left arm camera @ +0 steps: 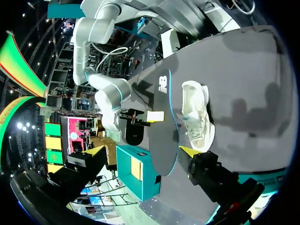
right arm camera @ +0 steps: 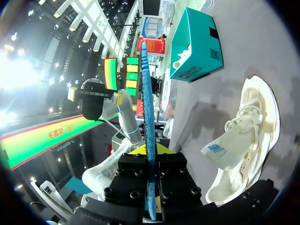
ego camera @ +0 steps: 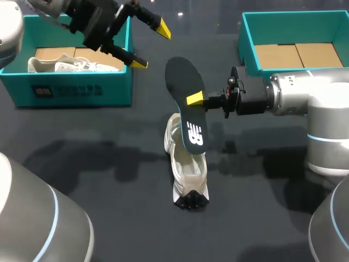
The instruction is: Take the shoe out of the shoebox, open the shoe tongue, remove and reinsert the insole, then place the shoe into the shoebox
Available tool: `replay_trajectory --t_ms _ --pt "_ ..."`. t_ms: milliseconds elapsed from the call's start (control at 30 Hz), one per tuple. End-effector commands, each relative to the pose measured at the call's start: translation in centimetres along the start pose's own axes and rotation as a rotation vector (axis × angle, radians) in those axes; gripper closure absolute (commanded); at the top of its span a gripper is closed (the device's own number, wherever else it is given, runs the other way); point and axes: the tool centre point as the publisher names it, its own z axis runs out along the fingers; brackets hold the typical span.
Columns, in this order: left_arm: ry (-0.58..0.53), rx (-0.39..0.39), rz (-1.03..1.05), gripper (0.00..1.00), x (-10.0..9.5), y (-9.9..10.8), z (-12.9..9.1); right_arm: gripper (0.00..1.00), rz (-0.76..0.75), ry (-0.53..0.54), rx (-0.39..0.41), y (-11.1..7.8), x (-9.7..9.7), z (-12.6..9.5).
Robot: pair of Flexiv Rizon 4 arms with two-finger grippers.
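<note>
My right gripper (ego camera: 196, 99) is shut on the dark insole (ego camera: 184, 87), holding it tilted above the shoe's opening. The beige shoe (ego camera: 188, 174) lies on the table with its heel toward the front edge and its tongue pulled out. In the right wrist view the insole (right arm camera: 146, 93) stands edge-on between the shut fingers of the right gripper (right arm camera: 149, 151), and the shoe (right arm camera: 243, 140) lies beside them. My left gripper (ego camera: 150, 46) hangs open up over the table by the left shoebox (ego camera: 82, 90), holding nothing. The left wrist view shows the insole (left arm camera: 161, 117) and the shoe (left arm camera: 197, 117) ahead of its open fingers.
The teal left shoebox holds another pale shoe (ego camera: 71, 65). A second teal shoebox (ego camera: 248, 46) with cardboard inside stands at the back right, just behind my right arm.
</note>
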Motion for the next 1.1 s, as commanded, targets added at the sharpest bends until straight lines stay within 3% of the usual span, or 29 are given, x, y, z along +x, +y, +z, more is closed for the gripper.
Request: replay_trajectory --t_ms 33,167,300,400,800,1100 --pt "-0.046 -0.005 0.003 0.0 0.3 -0.2 0.1 1.0 0.0 -0.003 0.0 -0.1 0.0 0.0" --pt "-0.046 -0.005 0.003 0.0 0.3 -0.2 0.1 1.0 0.0 -0.003 0.0 -0.1 0.0 0.0" --pt "-0.108 -0.119 0.063 0.0 1.6 -0.8 0.1 1.0 0.0 -0.003 0.0 -0.1 0.0 0.0" --pt "-0.148 -0.159 0.078 0.0 2.4 -0.7 0.0 1.0 0.0 -0.003 0.0 -0.1 0.0 0.0" --pt "-0.303 -0.202 0.154 0.0 4.3 -1.8 1.2 1.0 0.0 -0.003 0.0 -0.1 0.0 0.0" --pt "-0.303 -0.202 0.154 0.0 4.3 -1.8 1.2 1.0 0.0 -0.003 0.0 -0.1 0.0 0.0"
